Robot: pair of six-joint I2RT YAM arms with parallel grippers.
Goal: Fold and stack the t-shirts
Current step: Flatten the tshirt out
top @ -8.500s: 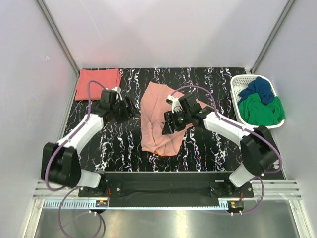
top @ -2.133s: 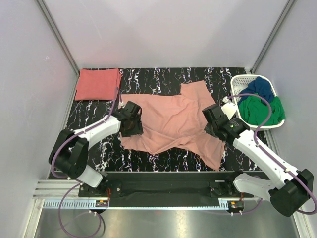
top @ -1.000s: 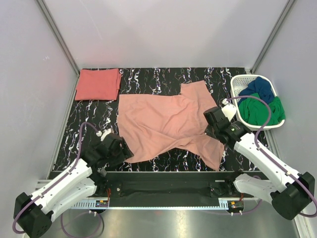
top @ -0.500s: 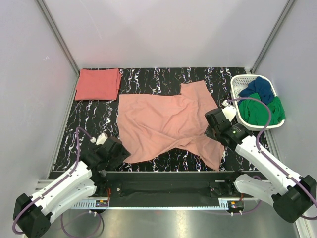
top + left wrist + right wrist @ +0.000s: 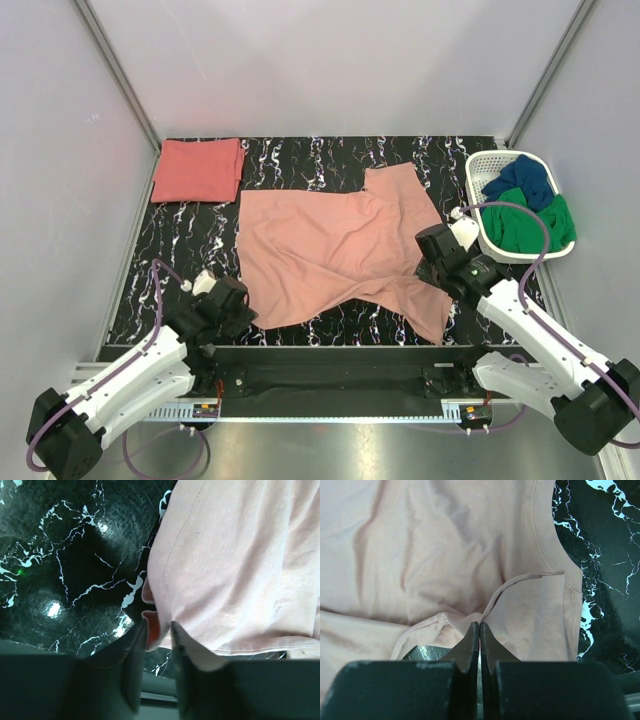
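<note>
The pale salmon-pink t-shirt (image 5: 330,250) lies spread and rumpled on the black marbled table (image 5: 180,250). Its near-left hem corner (image 5: 155,625) sits pinched between the narrowed jaws of my left gripper (image 5: 240,308) (image 5: 159,627), low near the table's front edge. My right gripper (image 5: 428,262) (image 5: 479,626) is shut on a raised fold of this t-shirt (image 5: 445,555) at its right side, with the cloth ridges running into the fingertips. The darker coral-red t-shirt (image 5: 197,170) lies folded flat in the far-left corner.
A white basket (image 5: 478,165) stands at the far right edge with a green cloth (image 5: 525,225) and a blue cloth (image 5: 522,180) in it. Grey walls close in the table on three sides. The arms' base rail (image 5: 320,375) runs along the near edge.
My left gripper's jaws have narrowed onto the pink t-shirt's near-left corner. The right gripper has shut and has shifted right with its fold.
</note>
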